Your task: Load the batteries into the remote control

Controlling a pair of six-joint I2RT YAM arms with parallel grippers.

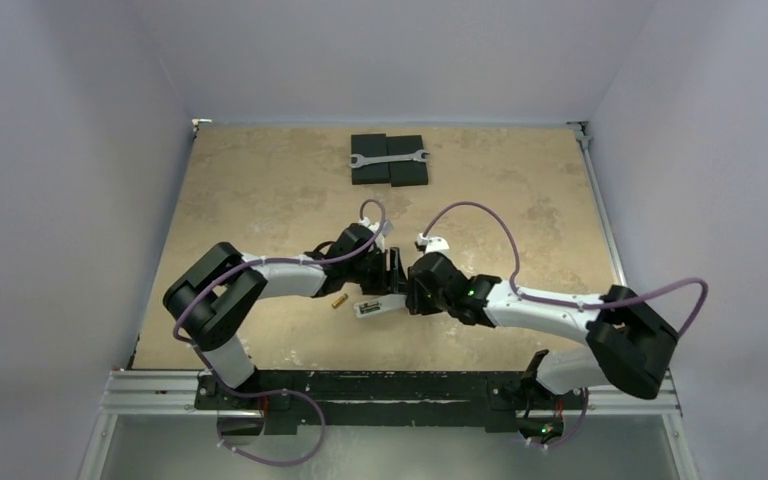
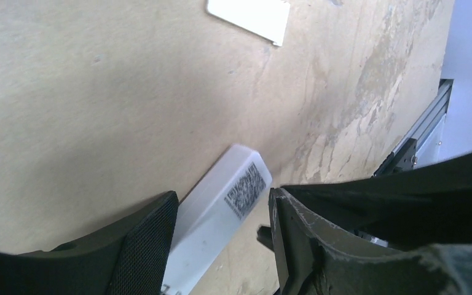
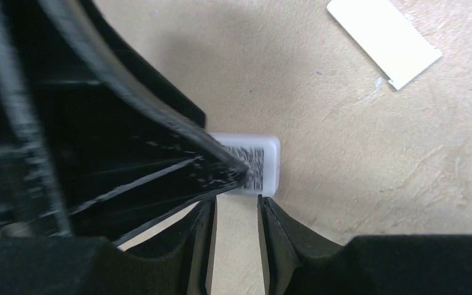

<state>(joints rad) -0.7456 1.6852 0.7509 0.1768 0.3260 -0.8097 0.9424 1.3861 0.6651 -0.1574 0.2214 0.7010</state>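
The white remote control point(image 1: 370, 307) lies flat on the table, its back with a black code label point(image 2: 246, 189) facing up. My left gripper point(image 2: 221, 203) stands open astride it: the left finger point(image 2: 144, 243) is against one long side, while bare table shows between the remote and the right finger point(image 2: 298, 236). My right gripper point(image 3: 236, 206) is open a little and empty, with its tips just short of the remote's labelled end point(image 3: 264, 161). A gold battery point(image 1: 339, 301) lies on the table just left of the remote.
A flat white cover piece point(image 3: 384, 38) lies on the table beyond the remote, also in the left wrist view point(image 2: 249, 15). At the far side a wrench point(image 1: 388, 158) rests on black blocks point(image 1: 372, 175). A metal rail point(image 1: 390, 385) runs along the near edge.
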